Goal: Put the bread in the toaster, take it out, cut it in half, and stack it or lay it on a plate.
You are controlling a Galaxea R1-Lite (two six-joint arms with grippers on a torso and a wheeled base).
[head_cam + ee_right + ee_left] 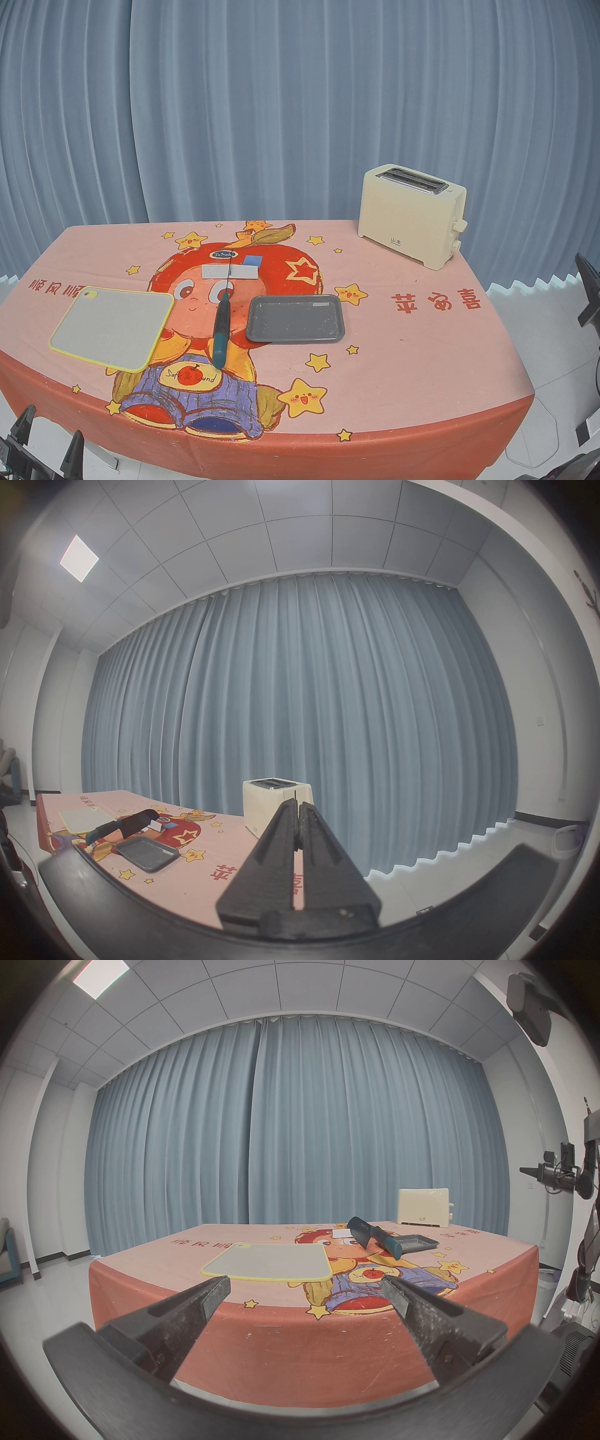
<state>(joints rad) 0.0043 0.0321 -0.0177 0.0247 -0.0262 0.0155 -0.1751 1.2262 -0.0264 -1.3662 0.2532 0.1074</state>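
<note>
Bread preparation set-up, opening state. Whether the bread sits down inside the toaster (409, 215) cannot be told; its two top slots (412, 180) are seen only at a slant. By judgement a slice is light, soft and easily crushed, so it is best taken by opposite edges with a gentle squeeze. Once toasted it is likely to be stiffer, crumbly and warm, and to stand partly proud of the slot, offering its upper edge for the grasp.

The toaster stands at the far right of the desk (406, 362). Near the middle lies one dark tray (294, 319), serving as the plate. Just beside it on the left is one knife (220, 325), stiff, with a teal handle (220, 342) pointing toward the robot; the handle is the sensible place to take hold. One pale cutting board (112, 326) with a yellow rim lies farther left, apart from the knife. At the knife's far end lie one white strip (215, 271) and one small blue piece (252, 260), their purpose unclear.

Count: one toaster, one tray, one knife, one board.

The left end effector (304, 1285) hangs off the desk's near edge, jaws spread wide and empty. The right end effector (297, 808) is off the desk's right side, fingers pressed together on nothing.
</note>
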